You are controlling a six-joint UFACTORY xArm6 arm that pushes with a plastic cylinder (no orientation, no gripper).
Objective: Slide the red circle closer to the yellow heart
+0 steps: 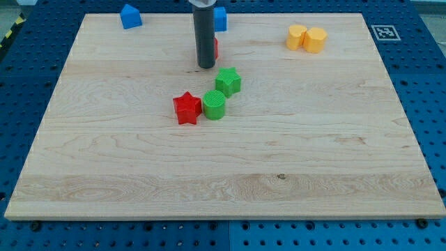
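Observation:
My tip rests on the wooden board near the view's top centre. A red block, only a sliver of it showing, sits right behind the rod on its right side, touching or nearly touching it; its shape is hidden. Two yellow blocks stand side by side, touching, at the view's top right: the left one looks like a heart, and the right one looks rounded or hexagonal. They lie well to the right of the red block and slightly higher in the view.
A blue block sits at the top left and another blue block just behind the rod. Below my tip lie a green star, a green circle and a red star, close together.

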